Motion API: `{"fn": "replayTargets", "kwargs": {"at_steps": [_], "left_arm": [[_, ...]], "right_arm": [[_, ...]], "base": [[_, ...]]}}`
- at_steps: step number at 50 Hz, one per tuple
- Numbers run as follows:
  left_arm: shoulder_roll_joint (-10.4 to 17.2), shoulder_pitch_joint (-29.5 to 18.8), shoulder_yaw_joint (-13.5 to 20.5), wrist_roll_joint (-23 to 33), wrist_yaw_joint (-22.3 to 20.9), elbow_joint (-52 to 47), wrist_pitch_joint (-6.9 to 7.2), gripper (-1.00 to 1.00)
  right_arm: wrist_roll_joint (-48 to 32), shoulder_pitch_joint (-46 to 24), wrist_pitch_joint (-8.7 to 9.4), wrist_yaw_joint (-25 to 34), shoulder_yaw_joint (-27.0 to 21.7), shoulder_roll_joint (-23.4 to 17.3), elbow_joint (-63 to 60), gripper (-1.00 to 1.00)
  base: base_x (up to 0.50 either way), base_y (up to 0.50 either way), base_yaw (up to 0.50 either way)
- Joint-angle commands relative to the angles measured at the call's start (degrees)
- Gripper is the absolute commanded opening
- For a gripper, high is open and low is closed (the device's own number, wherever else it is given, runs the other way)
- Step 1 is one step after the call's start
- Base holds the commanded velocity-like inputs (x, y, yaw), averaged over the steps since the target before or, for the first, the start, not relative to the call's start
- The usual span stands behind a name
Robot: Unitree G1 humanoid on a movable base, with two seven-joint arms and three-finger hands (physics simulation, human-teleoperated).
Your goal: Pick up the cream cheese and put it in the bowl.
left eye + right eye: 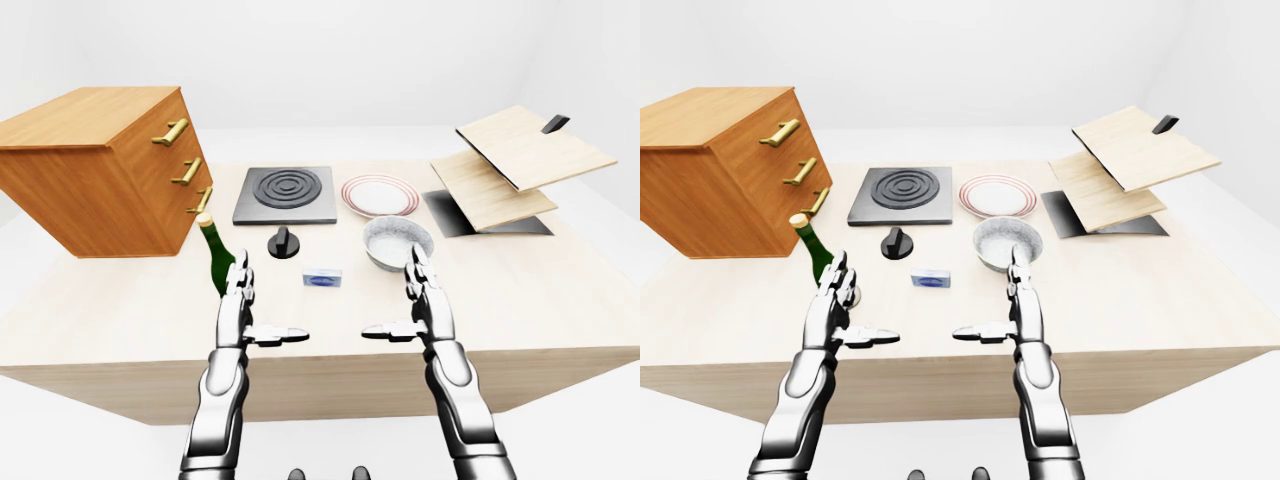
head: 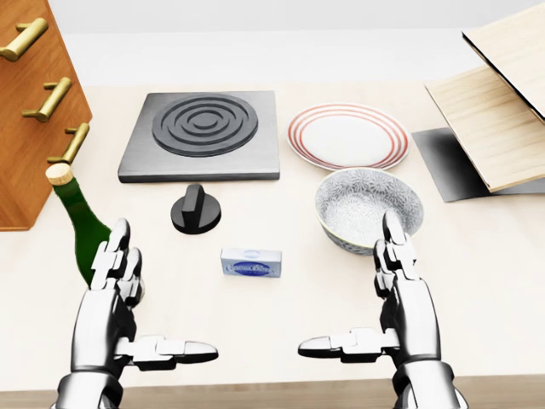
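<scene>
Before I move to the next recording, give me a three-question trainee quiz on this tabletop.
1. True or false: the cream cheese already lies inside the bowl.
2. In the head view, what lies directly above the bowl? A) striped plate B) green bottle C) black knob
3. Fill in: both the left hand and the right hand are ____ and hold nothing.

Key: 1 false, it lies on the table between the hands; 2 A; 3 open.
</scene>
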Motion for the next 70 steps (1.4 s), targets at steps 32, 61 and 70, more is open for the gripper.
{"fn": "replayTargets", "kwargs": {"at_steps": [32,61,70], "left_arm": [[0.59,2.61,1.38,1.30,-1.20,-3.39,-0.84,1.00],[1.73,-14.84,1.07,3.61,0.61,-3.35,5.00,1.00],[2.23,-13.64,0.37,5.50,0.09,-9.51,5.00,1.00]], "right_arm": [[0.45,2.00,-0.25,1.03,-0.18,-0.13,-2.12,1.00],[-0.08,-10.94,6.05,-1.15,-4.44,-3.15,-15.08,1.00],[0.44,-10.19,6.05,-1.07,-4.86,-3.45,-12.93,1.00]], "base": [[0.00,-0.14,0.00],[0.00,-0.13,0.00],[0.00,0.00,0.00]]}}
